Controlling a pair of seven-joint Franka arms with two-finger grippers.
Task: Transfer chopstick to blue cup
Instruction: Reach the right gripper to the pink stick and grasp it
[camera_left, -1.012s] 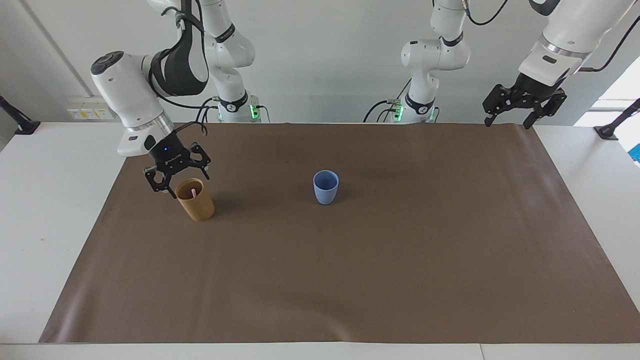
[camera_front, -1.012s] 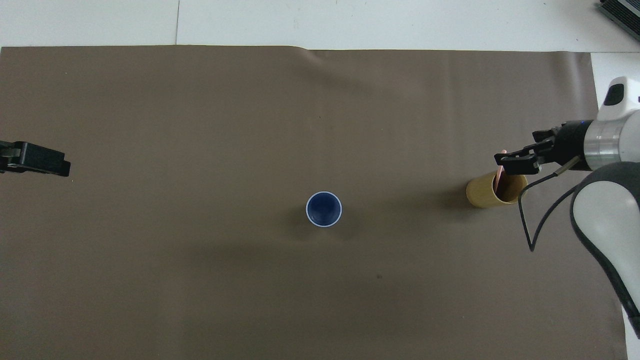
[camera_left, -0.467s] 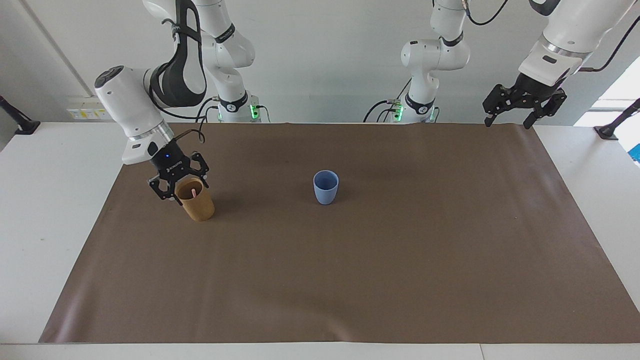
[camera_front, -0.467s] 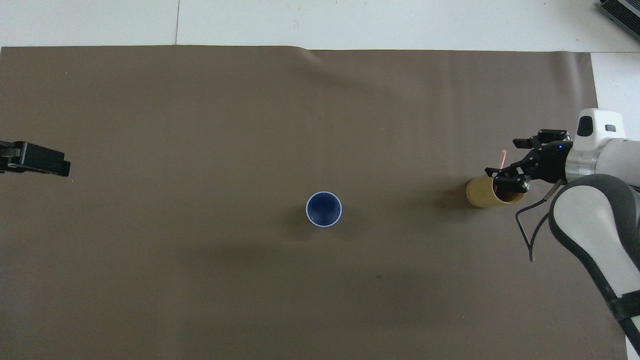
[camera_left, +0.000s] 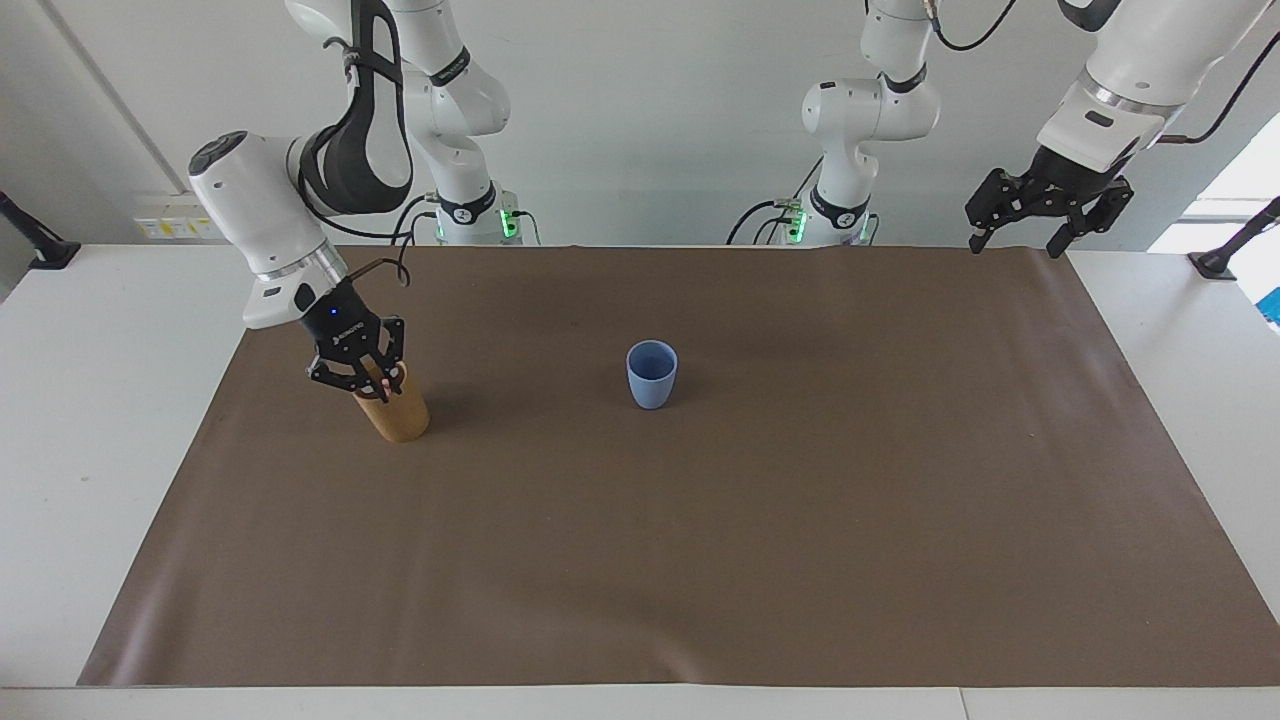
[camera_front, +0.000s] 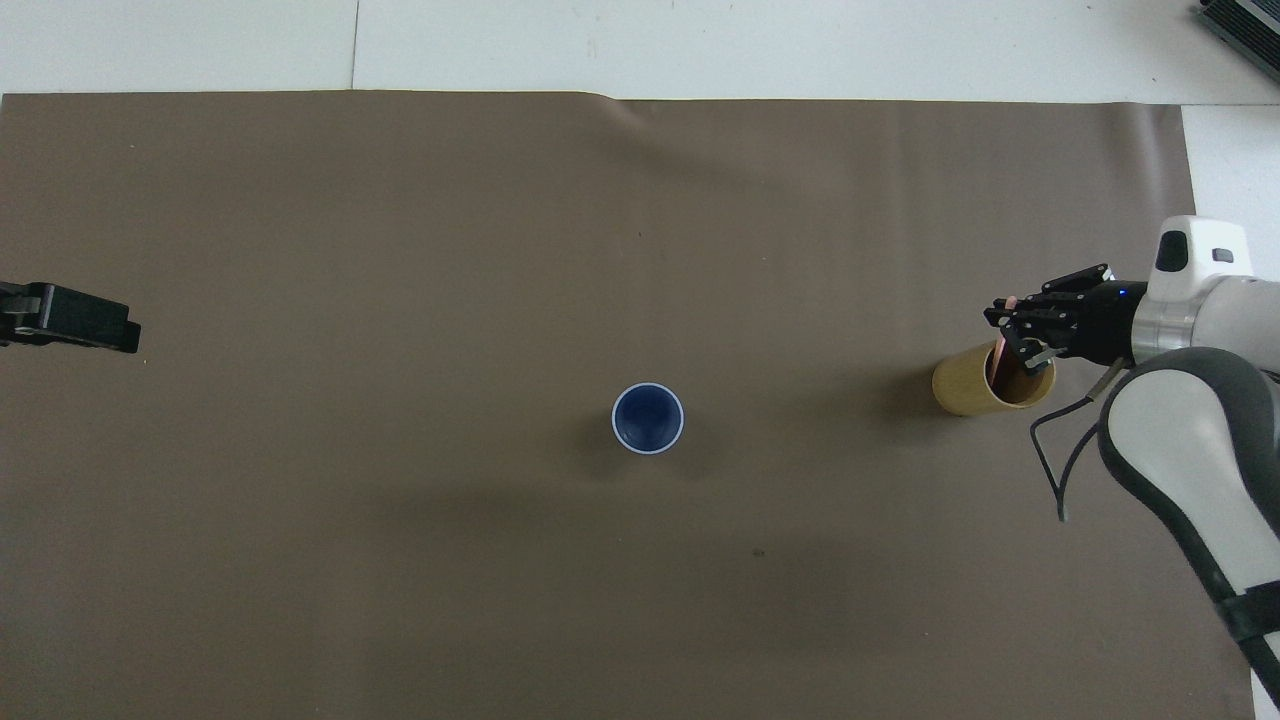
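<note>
1. Two cups stood on the brown mat (camera_left: 700, 560) covering the table (camera_left: 90, 400): one blue cup (camera_left: 652, 375) near the middle, and one tan cup (camera_left: 395, 412) toward the right arm's end, well apart from it.
2. One chopstick (camera_front: 999, 358) was counted. It stood tilted in the tan cup, its upper end rising above the rim.
3. Two grippers were in view, one per arm.
4. Right gripper (camera_left: 372, 387): positioned at the mouth of the tan cup, its fingers drawn together on the upper part of the chopstick, which was thus gripped while its lower part sat inside the cup.
5. Left gripper (camera_left: 1015, 238): raised over the mat at the left arm's end, about midway along that end, waiting. Its fingers stood spread wide and held nothing.
6. Blue cup: upright, nothing seen inside it from overhead, neither gripper near it.
</note>
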